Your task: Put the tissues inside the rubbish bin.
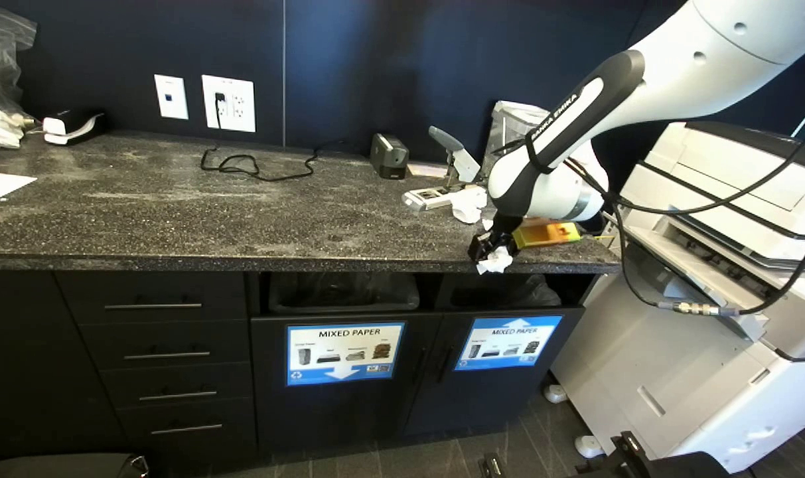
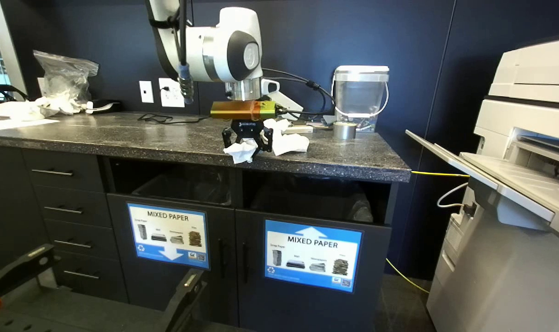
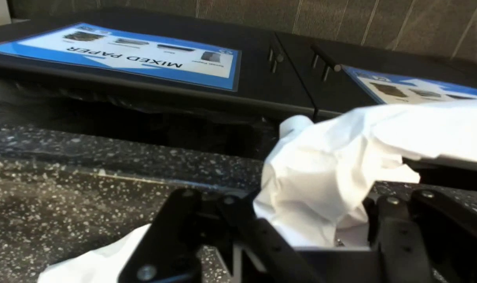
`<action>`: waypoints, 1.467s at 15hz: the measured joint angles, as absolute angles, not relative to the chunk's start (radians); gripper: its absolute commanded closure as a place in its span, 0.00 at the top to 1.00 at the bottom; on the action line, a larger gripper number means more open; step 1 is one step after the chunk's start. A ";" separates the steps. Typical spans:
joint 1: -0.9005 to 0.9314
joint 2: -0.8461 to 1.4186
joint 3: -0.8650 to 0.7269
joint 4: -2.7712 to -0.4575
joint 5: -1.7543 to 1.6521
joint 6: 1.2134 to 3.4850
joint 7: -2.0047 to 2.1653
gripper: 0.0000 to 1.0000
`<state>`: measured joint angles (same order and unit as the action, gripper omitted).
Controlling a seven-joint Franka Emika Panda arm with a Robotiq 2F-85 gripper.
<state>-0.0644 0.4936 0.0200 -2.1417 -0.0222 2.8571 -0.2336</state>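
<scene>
Plainly crumpled white tissue [image 3: 321,177], perhaps ragged-edged

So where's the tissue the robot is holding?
In an exterior view, the tissue is left of centre, between the fingers, at the front edge of the countertop, just left of another tissue.

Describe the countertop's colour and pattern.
The countertop is dark with scattered pale speckles, showing best in the wrist view.
</scene>
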 measured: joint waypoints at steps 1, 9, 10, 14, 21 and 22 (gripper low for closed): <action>-0.078 0.493 0.032 -2.167 -0.012 2.916 -0.234 0.14; -0.258 0.527 0.193 -2.304 -0.016 3.279 -0.233 0.14; -0.280 0.537 0.206 -2.317 -0.035 3.300 -0.231 0.14; -0.358 0.598 0.217 -2.356 -0.119 3.304 -0.229 0.14; -0.418 0.718 0.206 -2.365 -0.197 3.488 -0.211 0.14; -0.422 0.744 0.205 -2.359 -0.219 3.526 -0.203 0.14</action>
<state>-0.4217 0.7439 0.2050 -2.3588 -0.2189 3.5256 -0.2025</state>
